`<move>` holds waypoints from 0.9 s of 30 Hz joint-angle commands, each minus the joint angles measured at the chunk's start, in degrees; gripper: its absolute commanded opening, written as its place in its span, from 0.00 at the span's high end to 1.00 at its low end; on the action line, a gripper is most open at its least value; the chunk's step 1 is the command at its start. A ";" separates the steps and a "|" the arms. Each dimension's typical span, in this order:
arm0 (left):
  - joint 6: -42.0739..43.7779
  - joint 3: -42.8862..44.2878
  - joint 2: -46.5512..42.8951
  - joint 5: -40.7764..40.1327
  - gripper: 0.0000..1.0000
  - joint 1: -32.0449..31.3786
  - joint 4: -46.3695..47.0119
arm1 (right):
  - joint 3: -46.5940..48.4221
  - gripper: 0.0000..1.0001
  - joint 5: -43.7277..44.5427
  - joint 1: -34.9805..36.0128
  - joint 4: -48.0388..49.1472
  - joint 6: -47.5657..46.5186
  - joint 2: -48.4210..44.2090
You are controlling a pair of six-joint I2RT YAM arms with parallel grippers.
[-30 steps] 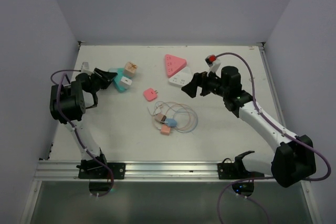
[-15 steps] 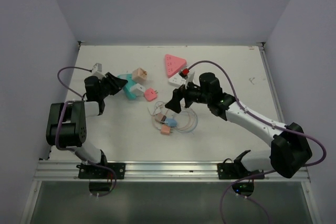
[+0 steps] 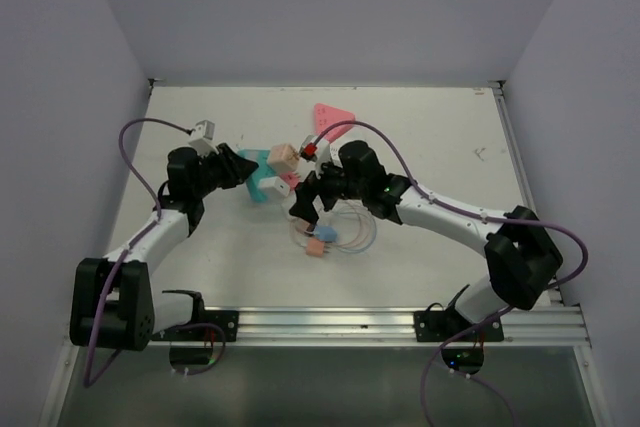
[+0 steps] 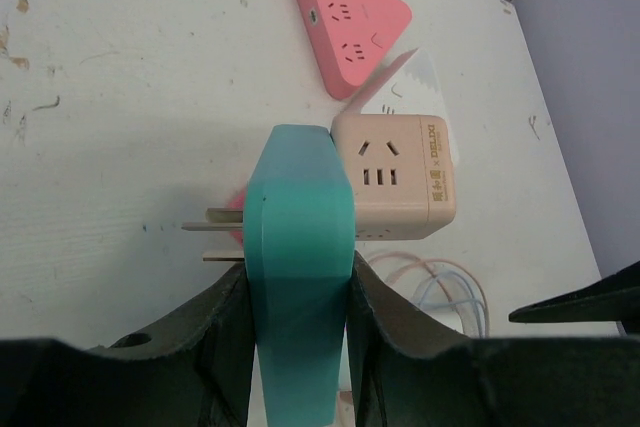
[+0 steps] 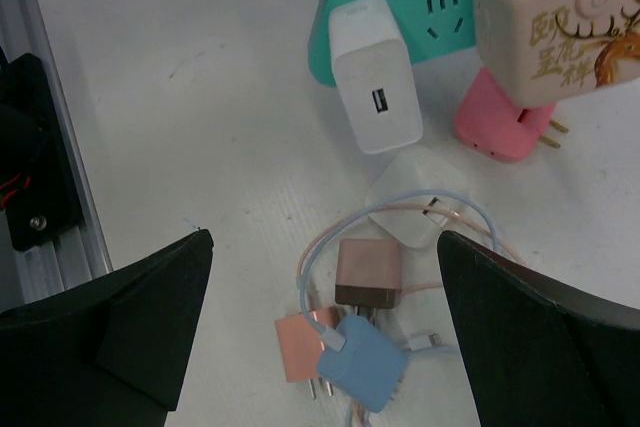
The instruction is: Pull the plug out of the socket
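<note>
Left gripper point(image 4: 298, 327) is clamped on the teal socket point(image 4: 298, 237), so I'd hold that rock steady. Right gripper point(image 5: 325, 247) hangs wide open, with the white plug point(image 5: 375, 72) top middle of its view. Grab the sides and pull straight out, no twisting.

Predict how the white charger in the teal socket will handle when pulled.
Probably stiff: the white charger is a solid block. Its smooth, rounded sides look slippery. The teal socket should hold steady, since the left tool clamps it.

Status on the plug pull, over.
Left gripper shut on teal socket. Right gripper open, clear of white charger. Charger plugged in, beige cube beside it.
</note>
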 commanded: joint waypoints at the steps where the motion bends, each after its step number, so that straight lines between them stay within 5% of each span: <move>1: 1.52 1.20 -3.89 1.37 1.00 -1.17 -1.46 | 4.16 0.01 2.50 1.50 2.03 -3.16 1.21; 16: 4.07 3.04 -9.60 0.76 1.00 -4.42 -7.62 | 13.91 0.09 6.11 6.33 -2.46 -9.13 11.06; 27: 6.26 2.69 -11.71 -0.30 1.00 -4.69 -7.09 | 16.12 0.44 7.69 7.74 -7.46 -10.01 14.14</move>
